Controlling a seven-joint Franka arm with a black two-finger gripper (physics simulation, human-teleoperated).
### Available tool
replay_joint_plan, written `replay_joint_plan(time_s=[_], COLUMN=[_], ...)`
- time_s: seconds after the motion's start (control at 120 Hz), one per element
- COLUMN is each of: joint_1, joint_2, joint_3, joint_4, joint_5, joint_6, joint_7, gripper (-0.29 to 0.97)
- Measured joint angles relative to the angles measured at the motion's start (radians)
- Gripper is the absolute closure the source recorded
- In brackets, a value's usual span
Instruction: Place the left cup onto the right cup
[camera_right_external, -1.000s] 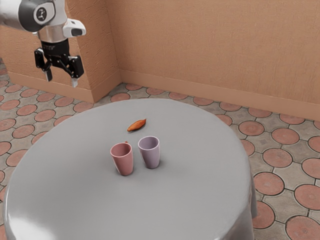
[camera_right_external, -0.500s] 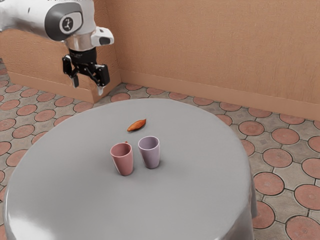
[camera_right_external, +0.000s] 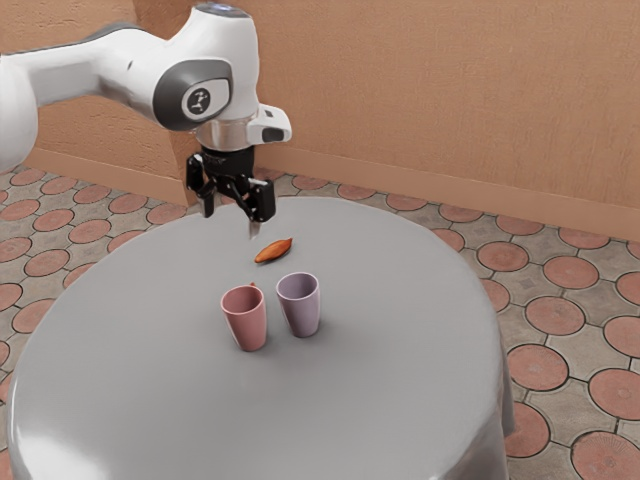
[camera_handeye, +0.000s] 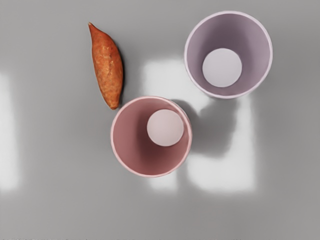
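Round grey table (camera_right_external: 400, 390) on terracotta tiles, brick-toned walls behind. Hung the gripper (camera_right_external: 232, 215) above the table's far part, near the sweet potato (camera_right_external: 273, 250), fingers spread apart, holding nothing. Found the pink cup (camera_right_external: 245, 318), taken as the left one, upright, below the gripper and nearer the camera, just beside the purple cup (camera_right_external: 299, 303) but apart from it. Had swung in from the exterior view's upper left within the last second, from beyond the table's edge; left cups and sweet potato unmoved.

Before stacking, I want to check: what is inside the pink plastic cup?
Nothing: the pink plastic cup is empty, its pale round bottom bare. The grey table under it is covered.
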Motion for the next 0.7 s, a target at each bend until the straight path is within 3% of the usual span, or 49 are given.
replay_joint_plan(time_s=[0.3, 0.7], joint_1=[-0.015, -0.021], joint_2=[-0.023, -0.075], joint_3=[0.000, 0.001], joint_4=[-0.118, -0.347], joint_5=[0.009, 0.010], joint_6=[0.089, 0.329], joint_7=[-0.030, -0.034], gripper=[0.00, 0.00])
